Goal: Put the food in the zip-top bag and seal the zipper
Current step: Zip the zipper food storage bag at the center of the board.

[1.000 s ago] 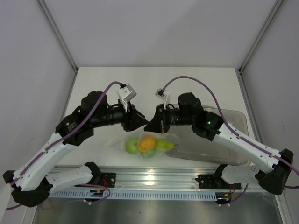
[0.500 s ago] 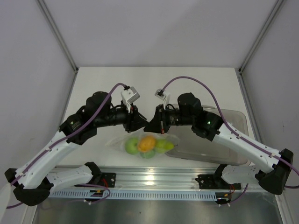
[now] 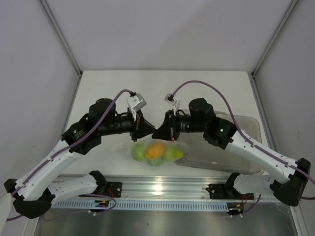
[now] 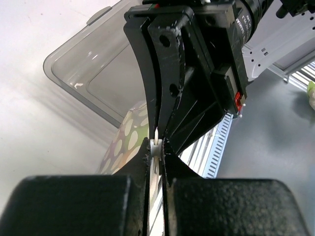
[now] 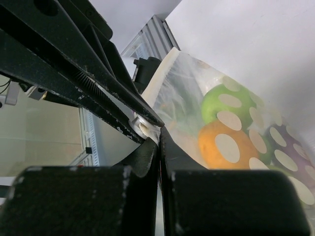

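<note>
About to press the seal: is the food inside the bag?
Inside: orange, green fruit and eggplant show through the dotted bag.

left gripper (image 3: 146, 131): I've slid it inward toward the table's middle | jaws: mine stood apart a second ago, now pinched together on the zipper (image 4: 156, 145) at the zip-top bag (image 3: 122, 149) mouth | gap: its tips were already right at my right gripper's, now they meet nose to nose
</note>
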Available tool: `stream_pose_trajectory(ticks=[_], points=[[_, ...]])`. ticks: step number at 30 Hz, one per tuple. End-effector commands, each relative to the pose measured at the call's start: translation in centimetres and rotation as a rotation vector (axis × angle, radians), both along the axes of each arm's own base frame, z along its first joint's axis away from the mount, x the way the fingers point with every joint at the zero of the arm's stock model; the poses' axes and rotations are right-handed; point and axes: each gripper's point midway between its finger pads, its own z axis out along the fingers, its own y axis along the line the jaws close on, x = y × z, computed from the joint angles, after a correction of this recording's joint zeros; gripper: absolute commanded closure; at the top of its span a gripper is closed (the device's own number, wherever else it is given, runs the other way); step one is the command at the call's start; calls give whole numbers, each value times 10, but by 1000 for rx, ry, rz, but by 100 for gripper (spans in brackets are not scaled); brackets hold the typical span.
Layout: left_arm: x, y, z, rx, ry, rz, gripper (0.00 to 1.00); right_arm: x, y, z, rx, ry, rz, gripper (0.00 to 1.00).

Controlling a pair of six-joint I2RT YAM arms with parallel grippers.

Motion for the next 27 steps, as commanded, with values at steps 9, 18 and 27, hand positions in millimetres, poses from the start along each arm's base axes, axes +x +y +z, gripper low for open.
stream_pose_trajectory(ticks=[9, 18, 27], points=[[-15, 6, -19, 9, -3, -52, 99, -9, -17, 56, 214, -76, 25, 100], [-19, 11, -24, 22, 5, -53, 99, 1, -32, 72, 253, -100, -40, 100], [-19, 18, -36, 52, 9, -29, 99, 7, -47, 94, 285, -116, -71, 100]])
